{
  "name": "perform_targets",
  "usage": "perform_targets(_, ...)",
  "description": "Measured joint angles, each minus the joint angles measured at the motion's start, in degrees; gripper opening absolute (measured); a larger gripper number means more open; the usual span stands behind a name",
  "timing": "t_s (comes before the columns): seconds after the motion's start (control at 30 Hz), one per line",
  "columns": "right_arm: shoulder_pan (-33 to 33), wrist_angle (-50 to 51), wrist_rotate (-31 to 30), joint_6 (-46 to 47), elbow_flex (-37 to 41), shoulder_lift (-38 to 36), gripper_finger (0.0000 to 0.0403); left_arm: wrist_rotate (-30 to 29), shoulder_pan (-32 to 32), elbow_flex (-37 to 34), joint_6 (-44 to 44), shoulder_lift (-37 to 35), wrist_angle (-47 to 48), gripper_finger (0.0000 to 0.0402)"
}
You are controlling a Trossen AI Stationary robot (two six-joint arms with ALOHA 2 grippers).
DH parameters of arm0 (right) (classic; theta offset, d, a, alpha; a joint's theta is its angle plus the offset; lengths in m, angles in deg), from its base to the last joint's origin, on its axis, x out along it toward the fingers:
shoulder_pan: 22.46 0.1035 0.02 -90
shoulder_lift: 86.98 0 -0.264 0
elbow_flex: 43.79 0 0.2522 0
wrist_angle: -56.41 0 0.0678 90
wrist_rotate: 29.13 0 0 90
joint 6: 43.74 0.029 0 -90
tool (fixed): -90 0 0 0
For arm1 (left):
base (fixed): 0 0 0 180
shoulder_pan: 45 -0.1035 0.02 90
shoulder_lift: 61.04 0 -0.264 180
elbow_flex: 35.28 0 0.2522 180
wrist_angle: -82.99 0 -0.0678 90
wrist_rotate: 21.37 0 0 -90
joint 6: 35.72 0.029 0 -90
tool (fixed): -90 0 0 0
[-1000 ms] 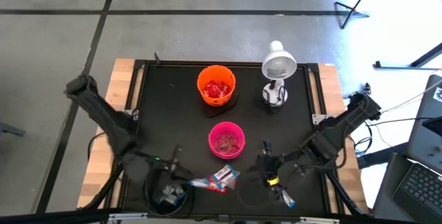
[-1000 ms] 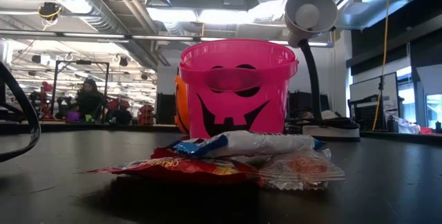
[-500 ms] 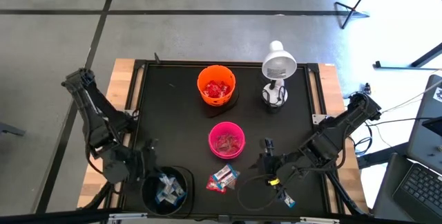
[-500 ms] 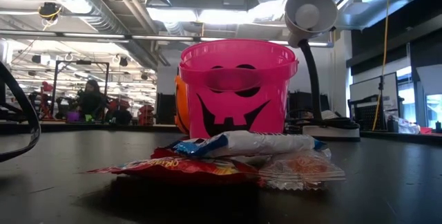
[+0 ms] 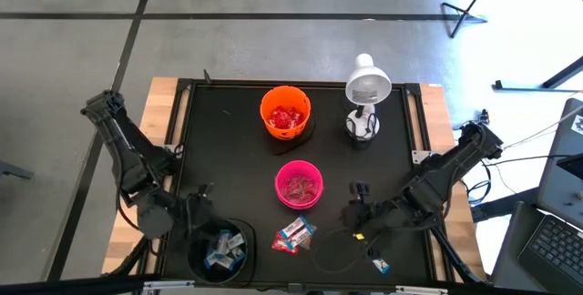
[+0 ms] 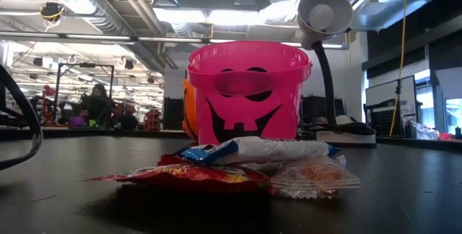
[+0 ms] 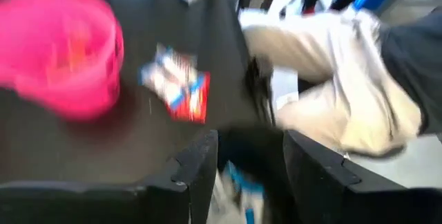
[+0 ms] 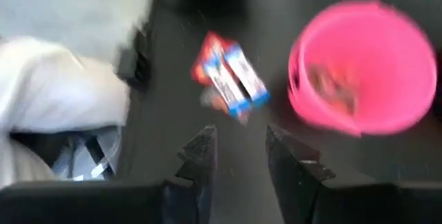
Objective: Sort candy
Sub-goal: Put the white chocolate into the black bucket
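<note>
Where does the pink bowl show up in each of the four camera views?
High view: pink bowl at table centre, below the orange bowl.
Low view: centre, behind the loose candy pile.
Left wrist view: far left.
Right wrist view: right side.
Shared landmark: the candy pile beside it, seen in every view.
</note>
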Motion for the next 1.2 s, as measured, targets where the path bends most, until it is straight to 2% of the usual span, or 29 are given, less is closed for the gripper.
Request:
perform_targets(0.17, 1.5, 4.8, 7.1, 8.9, 6.2, 0.0, 0.0122, -4.3, -2.2, 0.0, 16.8, 0.0, -12.7, 0.0158)
perform_targets(0.3, 4.8, 4.5, 10.1, 17.4, 13.5, 0.0, 0.0122, -5.1, -4.9, 0.0, 27.8, 0.9, -17.5, 0.0159)
perform_targets(0.4, 7.5, 2.1, 10.9, 24.6, 19.6, 0.0, 0.0122, -2.1, -7.9, 0.0, 32.1, 2.6, -18.3, 0.0159)
perform_targets(0.5, 10.2, -1.6, 11.0, 30.9, 24.7, 0.1, 0.0122, 5.0, -11.7, 0.0, 35.9, 5.1, -21.7, 0.0159)
perform_targets(0.6, 12.6, -6.5, 11.0, 36.1, 28.4, 0.1, 0.0122, 12.0, -14.7, 0.0, 39.2, 7.5, -25.4, 0.0158)
perform_targets(0.67, 14.0, -9.2, 10.4, 38.9, 30.0, 0.1, 0.0122, 14.3, -16.6, 0.0, 41.0, 8.4, -27.0, 0.0156)
perform_targets(1.03, 20.4, -15.6, 2.1, 49.2, 31.6, 0.1, 0.0122, 19.1, -23.3, 0.0, 43.3, 9.1, -28.4, 0.0155)
perform_targets(1.2, 20.8, -16.1, 0.7, 51.4, 31.6, 0.1, 0.0122, 19.4, -24.4, 0.0, 43.5, 10.0, -29.4, 0.0155)
